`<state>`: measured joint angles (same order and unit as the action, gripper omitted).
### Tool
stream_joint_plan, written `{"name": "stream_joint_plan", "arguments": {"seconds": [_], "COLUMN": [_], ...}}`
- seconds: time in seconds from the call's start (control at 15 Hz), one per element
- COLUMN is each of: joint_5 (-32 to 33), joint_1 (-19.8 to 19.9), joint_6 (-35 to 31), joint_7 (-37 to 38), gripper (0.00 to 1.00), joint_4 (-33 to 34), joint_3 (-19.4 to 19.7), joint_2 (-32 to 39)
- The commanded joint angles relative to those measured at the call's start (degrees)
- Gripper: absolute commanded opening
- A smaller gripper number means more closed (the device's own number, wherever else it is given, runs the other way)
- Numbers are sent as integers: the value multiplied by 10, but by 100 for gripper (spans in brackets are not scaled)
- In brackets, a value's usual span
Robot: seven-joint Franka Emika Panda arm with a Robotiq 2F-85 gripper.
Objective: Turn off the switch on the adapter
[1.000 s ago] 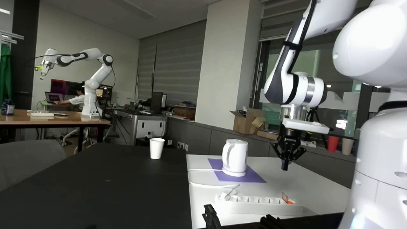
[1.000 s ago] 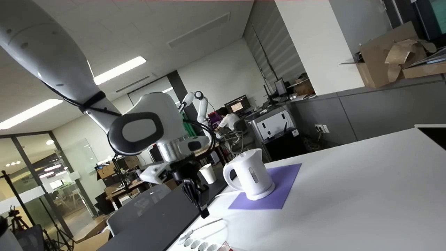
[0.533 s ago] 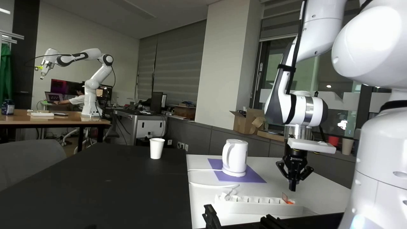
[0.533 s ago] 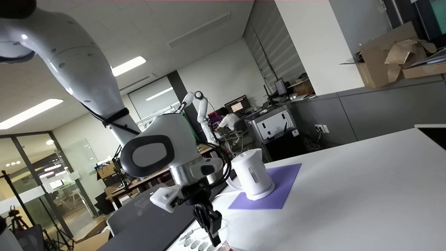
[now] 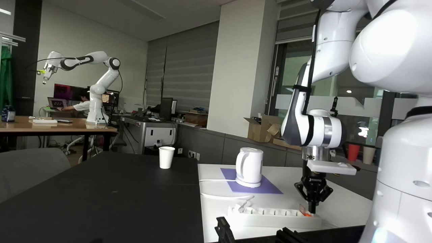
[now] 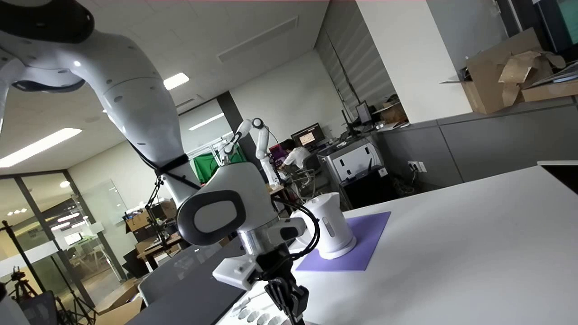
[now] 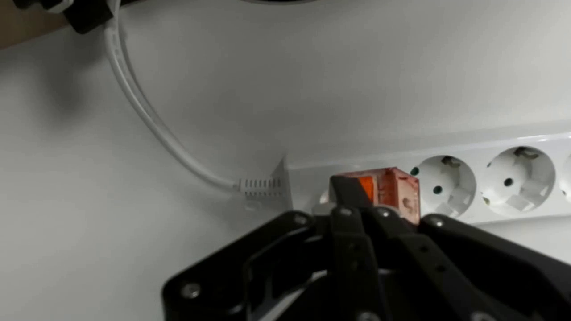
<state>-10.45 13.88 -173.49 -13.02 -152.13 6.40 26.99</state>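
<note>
The adapter, a long white power strip (image 5: 273, 221), lies on the white table and also shows in the wrist view (image 7: 308, 178). In the other exterior picture only part of it shows at the bottom edge. The red-orange switch (image 7: 367, 187) is at its cord end, beside a raised clear reddish flap (image 7: 408, 196). The switch also shows in an exterior view (image 5: 307, 214). My gripper (image 7: 350, 191) is shut and empty, pointing down. Its fingertips cover part of the switch in the wrist view. In an exterior view the gripper (image 5: 312, 211) is right at the switch end; I cannot tell whether it touches.
A white kettle (image 5: 251, 167) stands on a purple sheet (image 5: 270, 187) behind the strip. A plug (image 5: 240, 206) sits in the strip's far end. A white cord (image 7: 156, 122) leaves the switch end. A paper cup (image 5: 166, 157) stands on the black table (image 5: 118, 195).
My gripper has come down from well above the table to the switch end of the strip, staying shut. The strip, flap and kettle have not moved.
</note>
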Motion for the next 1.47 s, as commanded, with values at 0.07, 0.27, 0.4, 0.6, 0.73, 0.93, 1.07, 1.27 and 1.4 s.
{"name": "stream_joint_plan", "arguments": {"seconds": [0.07,0.27,0.4,0.6,0.73,0.93,1.07,1.27,1.4], "joint_5": [35,43,42,39,41,42,42,41,40], "joint_1": [37,53,59,63,52,43,39,35,35], "joint_6": [-13,-12,-11,-3,2,2,2,1,-1], "joint_7": [17,17,20,24,32,37,40,45,46], "gripper": [0,0,0,0,0,0,0,0,0], "joint_4": [25,27,23,16,10,3,1,2,4], "joint_3": [-25,-37,-44,-47,-39,-34,-33,-34,-36], "joint_2": [29,31,25,13,5,-3,-3,1,5]}}
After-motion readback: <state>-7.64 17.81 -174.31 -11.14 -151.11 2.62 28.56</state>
